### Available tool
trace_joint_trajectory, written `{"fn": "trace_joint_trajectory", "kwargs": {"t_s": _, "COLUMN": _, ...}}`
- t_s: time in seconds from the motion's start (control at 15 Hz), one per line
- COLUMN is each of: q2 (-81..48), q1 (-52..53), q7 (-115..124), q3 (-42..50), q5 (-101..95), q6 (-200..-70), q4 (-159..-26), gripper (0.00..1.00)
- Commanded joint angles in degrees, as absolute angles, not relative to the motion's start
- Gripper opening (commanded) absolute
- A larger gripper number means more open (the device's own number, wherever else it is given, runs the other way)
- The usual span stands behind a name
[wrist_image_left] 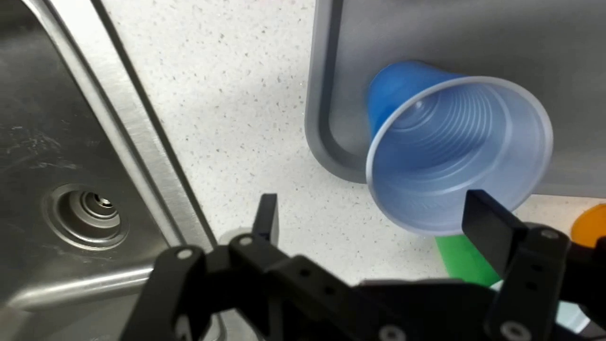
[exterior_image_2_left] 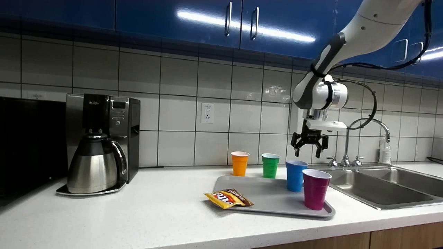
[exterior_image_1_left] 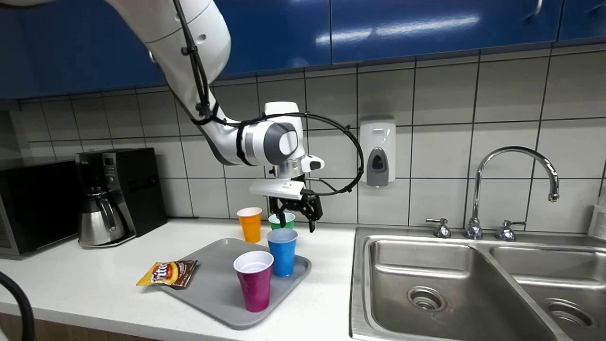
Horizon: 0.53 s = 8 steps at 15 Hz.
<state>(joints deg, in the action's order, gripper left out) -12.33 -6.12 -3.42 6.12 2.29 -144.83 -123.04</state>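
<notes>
A tray point(exterior_image_2_left: 268, 193) lies on the counter point(exterior_image_2_left: 138, 214), before a tiled wall point(exterior_image_2_left: 180, 110). Above, near the tray's wall-side edge, hangs the gripper point(exterior_image_2_left: 307, 153), jaws spread apart. Closest, on the tray, stands the blue cup point(wrist_image_left: 454, 156), bare inside; then the purple cup point(exterior_image_1_left: 255, 286), its contents unclear. The green cup point(exterior_image_2_left: 270, 167) and orange cup point(exterior_image_2_left: 239, 165) stand past that edge; a snack packet point(exterior_image_2_left: 229, 199) overlaps the rim.

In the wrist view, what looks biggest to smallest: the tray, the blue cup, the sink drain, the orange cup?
1. Tray, though cut off
2. Blue cup
3. Sink drain
4. Orange cup, only a bit showing
</notes>
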Motion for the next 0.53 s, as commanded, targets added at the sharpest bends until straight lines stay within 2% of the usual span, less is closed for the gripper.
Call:
{"fn": "trace_joint_trajectory", "kwargs": {"t_s": 0.0, "q2": -9.03, "q1": -6.96, "q7": -4.79, "q3": 5.84, "q5": 2.8, "q6": -142.84, "q4": -124.08, "gripper": 1.0}}
{"fn": "trace_joint_trajectory", "kwargs": {"t_s": 0.47, "q2": -10.41, "q1": -5.65, "q7": -0.88, "q3": 6.24, "q5": 0.36, "q6": -143.01, "q4": -120.57, "gripper": 1.0}}
